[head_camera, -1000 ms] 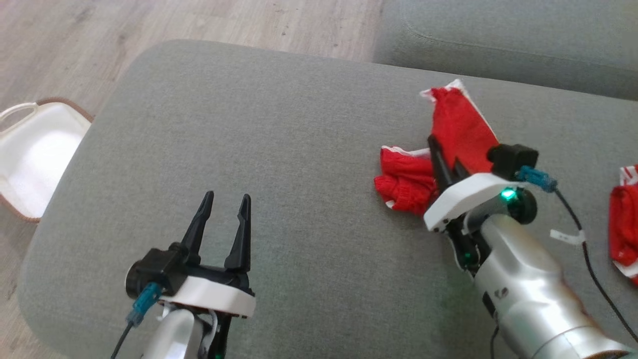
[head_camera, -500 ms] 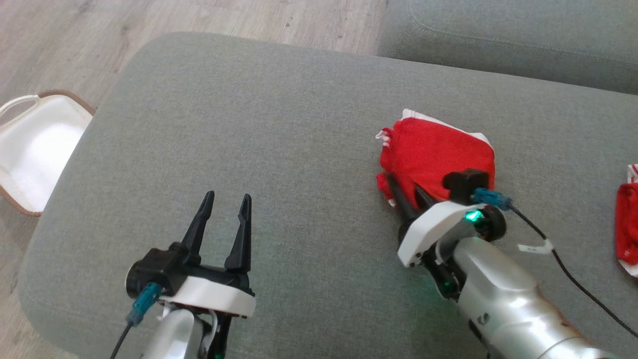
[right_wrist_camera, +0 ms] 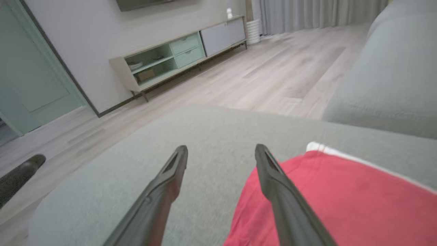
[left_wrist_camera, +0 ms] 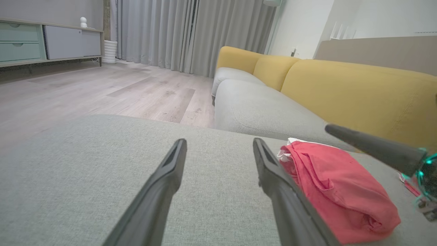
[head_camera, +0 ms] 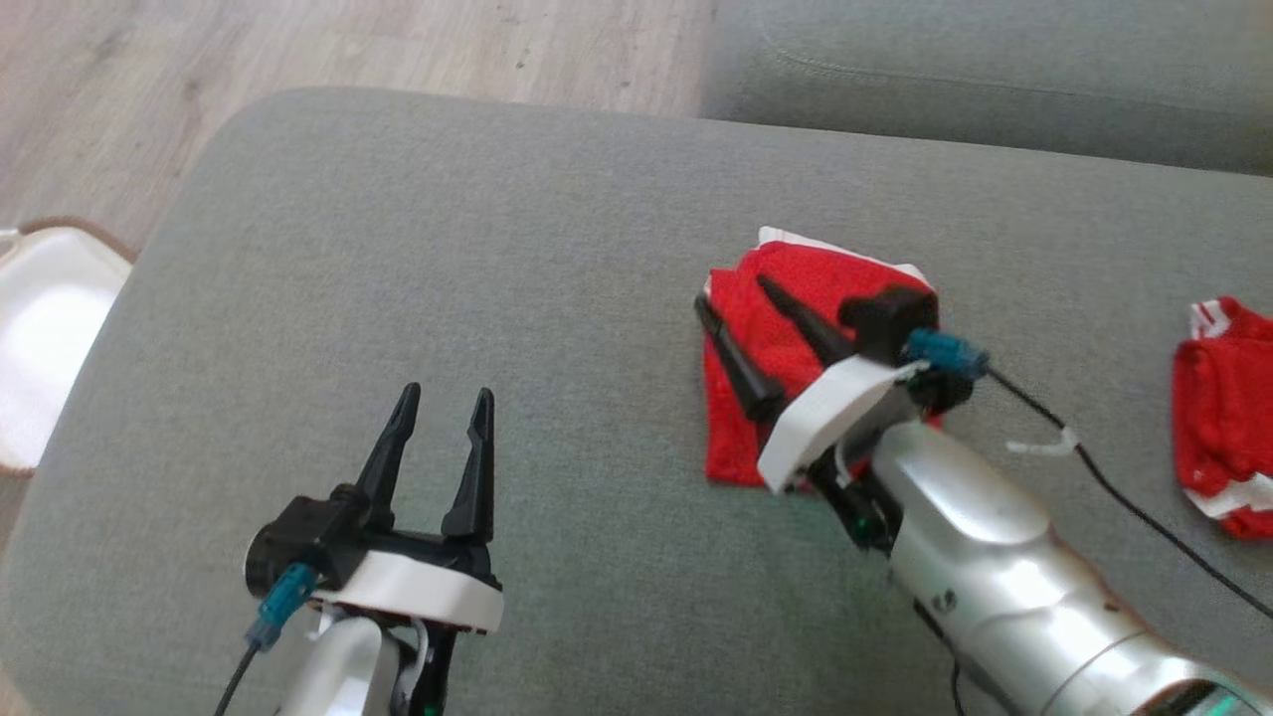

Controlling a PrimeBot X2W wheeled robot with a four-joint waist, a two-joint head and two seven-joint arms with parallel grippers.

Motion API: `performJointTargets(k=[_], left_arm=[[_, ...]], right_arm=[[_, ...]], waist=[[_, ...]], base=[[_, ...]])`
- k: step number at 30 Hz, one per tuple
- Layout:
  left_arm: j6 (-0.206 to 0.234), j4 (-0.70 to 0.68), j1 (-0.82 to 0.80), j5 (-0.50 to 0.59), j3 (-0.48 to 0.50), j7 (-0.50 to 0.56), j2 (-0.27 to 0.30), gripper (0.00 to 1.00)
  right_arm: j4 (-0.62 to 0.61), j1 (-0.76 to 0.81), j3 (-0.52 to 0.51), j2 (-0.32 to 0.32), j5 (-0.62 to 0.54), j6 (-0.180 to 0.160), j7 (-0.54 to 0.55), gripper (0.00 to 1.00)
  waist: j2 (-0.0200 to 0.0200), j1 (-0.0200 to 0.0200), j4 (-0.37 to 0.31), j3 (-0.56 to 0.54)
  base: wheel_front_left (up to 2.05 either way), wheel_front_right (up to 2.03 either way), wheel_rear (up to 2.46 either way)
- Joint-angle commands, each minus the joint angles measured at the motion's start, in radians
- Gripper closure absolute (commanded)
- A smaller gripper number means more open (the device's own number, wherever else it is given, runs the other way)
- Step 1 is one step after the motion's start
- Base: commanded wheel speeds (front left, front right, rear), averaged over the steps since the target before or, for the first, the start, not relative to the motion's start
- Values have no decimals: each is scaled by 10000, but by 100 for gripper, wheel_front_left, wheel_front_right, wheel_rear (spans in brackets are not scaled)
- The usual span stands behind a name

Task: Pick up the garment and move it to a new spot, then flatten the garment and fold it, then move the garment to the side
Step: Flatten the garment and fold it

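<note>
Task thing: the red knitted garment with white trim [head_camera: 741, 438] lies folded into a compact, roughly square bundle on the grey fabric sofa seat [head_camera: 497, 249], right of centre in the head view.
Right gripper [head_camera: 731, 291]: its two dark fingers stand wide apart just above the bundle's left part, one over the red cloth, the other along its left edge; nothing is held.
What changed: a second ago these fingers were pinched on a raised flap of the garment; the flap was then carried over onto the rest, and the fingers have now sprung apart and let it go. The head camera has also shifted slightly, so the seat's drift in the picture is not a move of the seat.
Left gripper [head_camera: 448, 391]: fingers spread, empty, over bare seat fabric well apart from the garment, as it was a second ago.
Meaning for the task: the fold appears laid and released; moving the bundle to the side looks like the remaining step.
Risk: in the left wrist view the near edge bulges loosely, so a regrasp could pull the fold open.
Nearby: a second red garment [head_camera: 1223, 398] lies at the seat's right.
</note>
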Motion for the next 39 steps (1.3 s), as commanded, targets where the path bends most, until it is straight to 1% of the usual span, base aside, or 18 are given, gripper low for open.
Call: performJointTargets(k=[1, 4, 7, 10, 16, 18, 20, 22, 28, 32, 36, 37, 38, 39], left_arm=[[38, -338, -398, 72, 422, -95, 90, 0], [35, -518, -382, 61, 517, -95, 93, 0], [31, -742, -335, 35, 582, -95, 89, 0], [28, -970, -280, 55, 636, -95, 85, 0], [23, -1494, -156, 61, 779, -95, 66, 0], [21, -1645, -90, 52, 834, -95, 58, 0], [20, -1674, 23, 34, 863, -95, 50, 0], [19, -1629, 156, 56, 918, -95, 44, 0], [18, -1720, 395, 38, 1131, -95, 28, 0], [17, -1758, 337, -99, 1035, -95, 25, 0], [17, -1803, 105, -179, 847, -95, 24, 0], [17, -1807, 51, -200, 798, -95, 24, 0], [16, -1805, -1, -218, 745, -95, 24, 0], [16, -1795, -53, -242, 689, -95, 24, 0]], right_arm=[[-320, -261, -152, 124, -147, -9, -158, 0], [-555, -269, -976, 124, -892, -9, -196, 0], [-1081, 1, -2196, 124, -2038, -9, -201, 0], [-1738, 592, -3511, 113, -3220, -9, -203, 0], [-3611, 2230, -5748, 91, -5271, -9, -205, 0], [-4283, 2852, -6365, 102, -5640, -9, -205, 0], [-4900, 3429, -6845, 113, -5755, -9, -205, 0], [-5358, 3971, -7039, 118, -6034, -9, -205, 0], [-5930, 5024, -7419, 121, -5970, -9, -206, 0], [-6027, 5061, -7471, 122, -6085, -9, -206, 0], [-6037, 4604, -7258, 122, -6146, -9, -128, 0], [-5989, 4442, -7193, 122, -6098, -9, -62, 56], [-5916, 4261, -7100, 123, -6077, -9, -4, 100], [-5811, 4067, -6990, 123, -6108, -9, 79, 100]], waist=[[-1, -1, -144, -110], [-1, -1, -403, -235], [-1, -1, -685, -316], [-1, -1, -970, -406], [-1, -1, -1476, -497], [-1, -1, -1603, -504], [-1, -1, -1711, -500], [-1, -1, -1819, -486], [-1, -1, -1878, -405], [-1, -1, -1767, -241], [-1, -1, -1513, 82], [-1, -1, -1429, 178], [-1, -1, -1342, 267], [-1, -1, -1241, 382]], base=[[0, 0, 0], [0, 0, 0], [0, 0, 0], [0, 0, 0], [0, 0, 0], [0, 0, 0], [0, 0, 0], [0, 0, 0], [0, 0, 0], [0, 0, 0], [0, 0, 0], [0, 0, 0], [0, 0, 0], [0, 0, 0]])
